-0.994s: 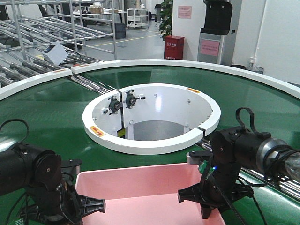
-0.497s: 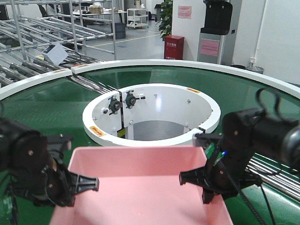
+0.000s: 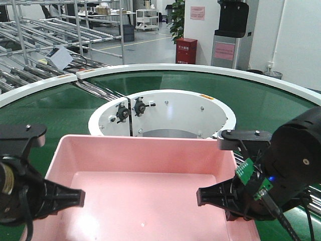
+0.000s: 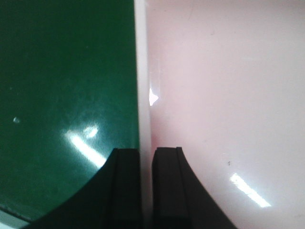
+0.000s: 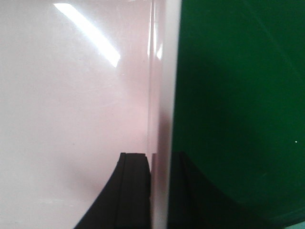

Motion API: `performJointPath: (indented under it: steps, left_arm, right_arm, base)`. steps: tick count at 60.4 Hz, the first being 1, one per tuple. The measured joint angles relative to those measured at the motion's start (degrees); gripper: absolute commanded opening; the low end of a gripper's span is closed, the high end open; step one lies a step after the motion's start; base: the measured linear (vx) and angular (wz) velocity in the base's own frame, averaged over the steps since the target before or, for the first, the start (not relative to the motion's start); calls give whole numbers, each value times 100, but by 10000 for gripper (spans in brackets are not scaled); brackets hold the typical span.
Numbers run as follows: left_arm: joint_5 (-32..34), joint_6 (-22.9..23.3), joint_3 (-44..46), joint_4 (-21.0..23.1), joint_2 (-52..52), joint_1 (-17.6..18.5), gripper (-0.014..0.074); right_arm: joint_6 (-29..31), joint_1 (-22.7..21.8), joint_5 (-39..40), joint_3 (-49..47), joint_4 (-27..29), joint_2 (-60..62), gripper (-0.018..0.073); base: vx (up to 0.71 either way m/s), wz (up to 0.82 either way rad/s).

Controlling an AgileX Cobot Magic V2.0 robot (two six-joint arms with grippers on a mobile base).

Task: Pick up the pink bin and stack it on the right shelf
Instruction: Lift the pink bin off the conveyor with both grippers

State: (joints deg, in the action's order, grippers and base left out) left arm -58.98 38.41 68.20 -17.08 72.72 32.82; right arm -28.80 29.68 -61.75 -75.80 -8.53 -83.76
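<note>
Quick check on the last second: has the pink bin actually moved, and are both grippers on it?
The pink bin has risen in the front view, and its far rim now covers the near edge of the white ring. Both arms came up with it. The left gripper and right gripper each pinch a side wall. The green conveyor and the ring have not moved.

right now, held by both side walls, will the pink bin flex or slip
Probably light: the bin is empty and its walls look thin. The left gripper and right gripper each pinch only a thin wall edge, so the wide bin may flex a little. Its glossy plastic shows glare, so slipping seems possible.
</note>
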Motion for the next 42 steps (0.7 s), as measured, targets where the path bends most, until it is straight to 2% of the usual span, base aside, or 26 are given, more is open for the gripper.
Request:
performJointPath:
  steps: [9, 42]
  left_arm:
    - [102, 134, -122, -161, -116, 74, 94]
    - [102, 148, -127, -162, -116, 81, 94]
  right_arm:
    - [-53, 43, 17, 44, 0, 18, 49]
    - [-57, 43, 12, 44, -26, 18, 49]
  base:
    - [0, 0]
    - [0, 0]
